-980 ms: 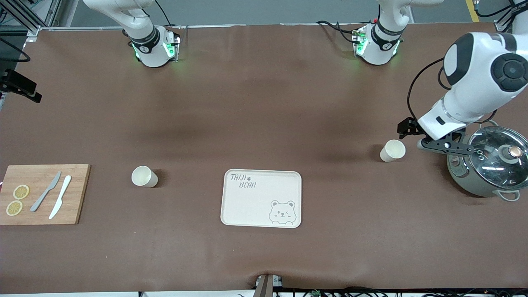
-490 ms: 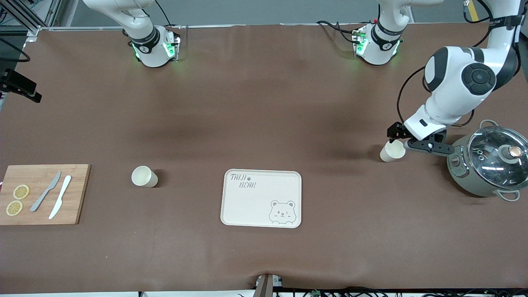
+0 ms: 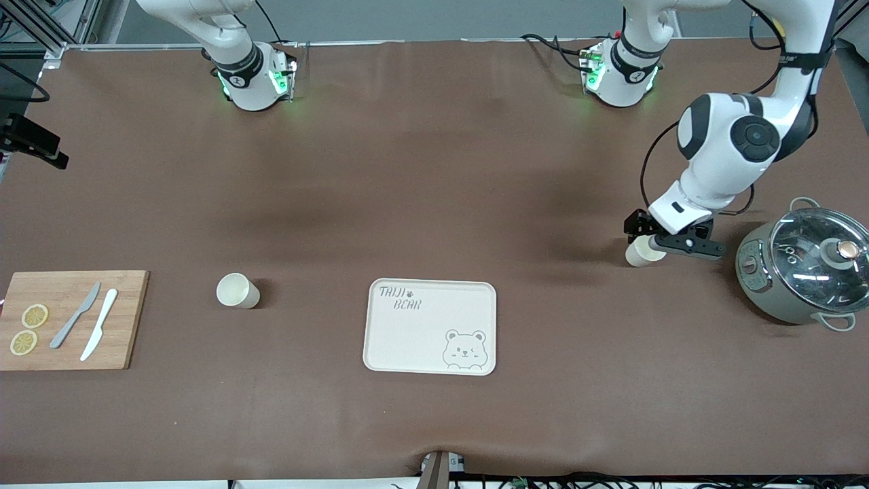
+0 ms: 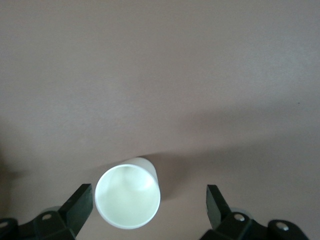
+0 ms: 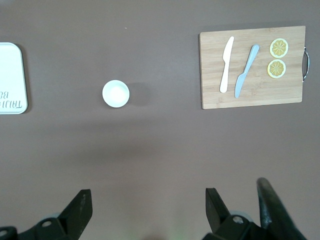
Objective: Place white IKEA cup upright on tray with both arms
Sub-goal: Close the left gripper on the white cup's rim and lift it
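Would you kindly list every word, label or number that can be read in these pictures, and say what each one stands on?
"TAIJI BEAR" in grey letters on the tray, above a bear drawing.
The same lettering shows cut off and turned upside down at the tray's edge in the right wrist view.
Small markings on the robot bases and the pot's panel are too small to read.
No other text.

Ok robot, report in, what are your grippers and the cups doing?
Left gripper open over a cup. Right gripper open, waiting up high. Second cup upright beside the tray. Nothing blocking.
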